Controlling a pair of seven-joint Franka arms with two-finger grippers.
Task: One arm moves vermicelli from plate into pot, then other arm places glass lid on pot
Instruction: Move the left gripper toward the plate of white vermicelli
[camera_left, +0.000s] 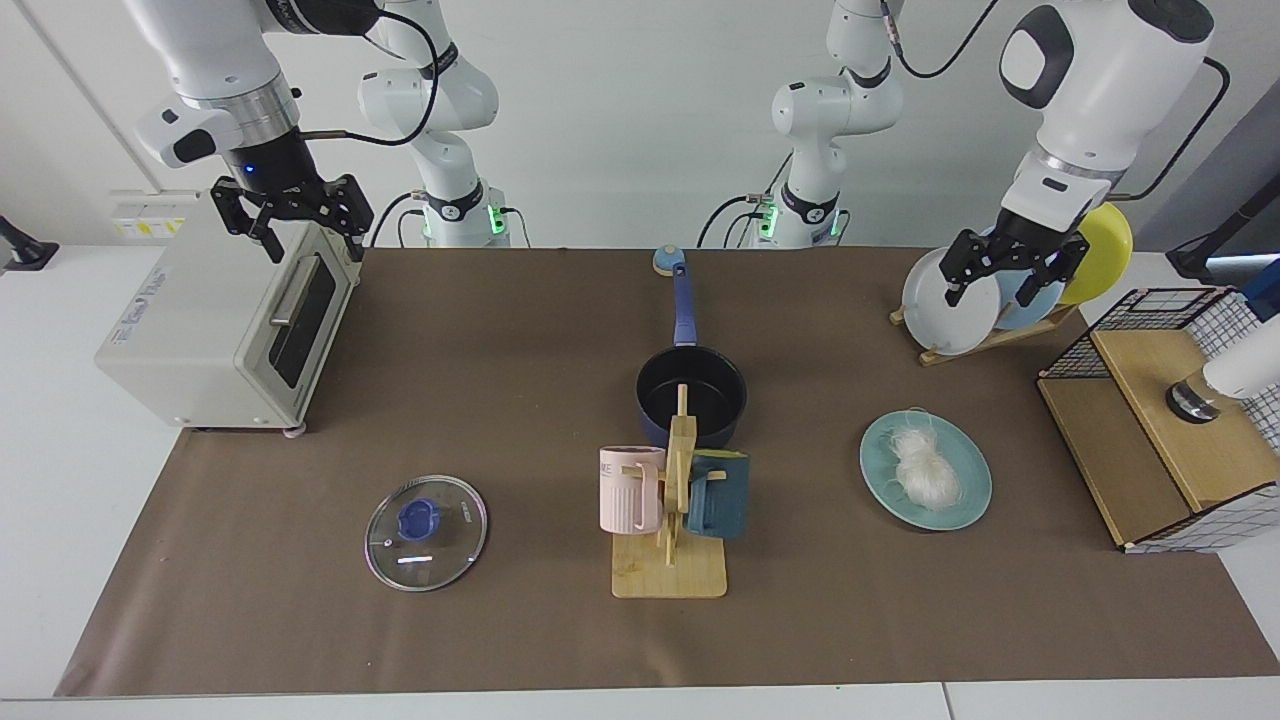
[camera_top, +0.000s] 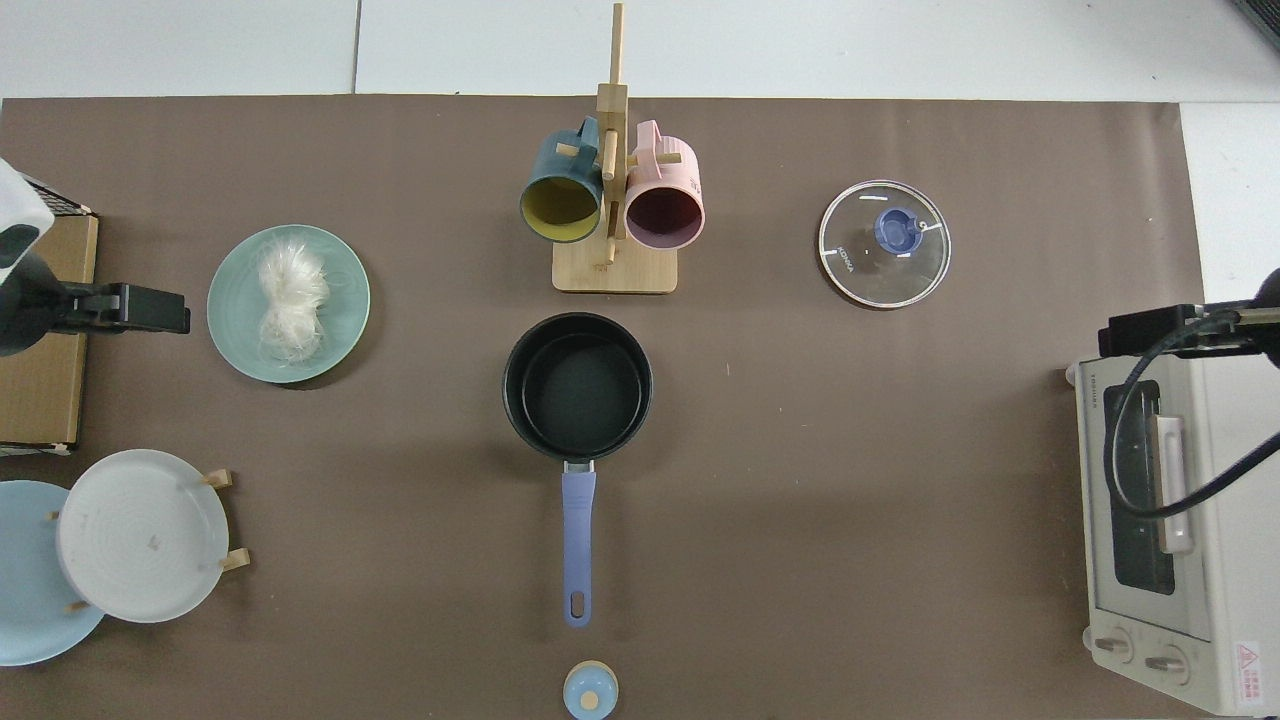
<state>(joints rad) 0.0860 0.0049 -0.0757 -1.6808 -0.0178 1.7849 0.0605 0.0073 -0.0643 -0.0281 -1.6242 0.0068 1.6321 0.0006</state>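
White vermicelli (camera_left: 925, 470) on the plate (camera_left: 972, 500) lies off to one side of the left gripper (camera_left: 1010, 272), fingers apart; right gripper (camera_left: 290, 222), also apart, waits far off.

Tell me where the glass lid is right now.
The glass lid lies flat on the brown mat, knob up, at the facing view's lower left: in front of the toaster oven, beside the mug rack's pink mug, untouched by either gripper.

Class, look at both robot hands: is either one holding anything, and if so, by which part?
Nothing is held. The left hand hangs open in front of the plate rack; the right hand waits open above the toaster oven.
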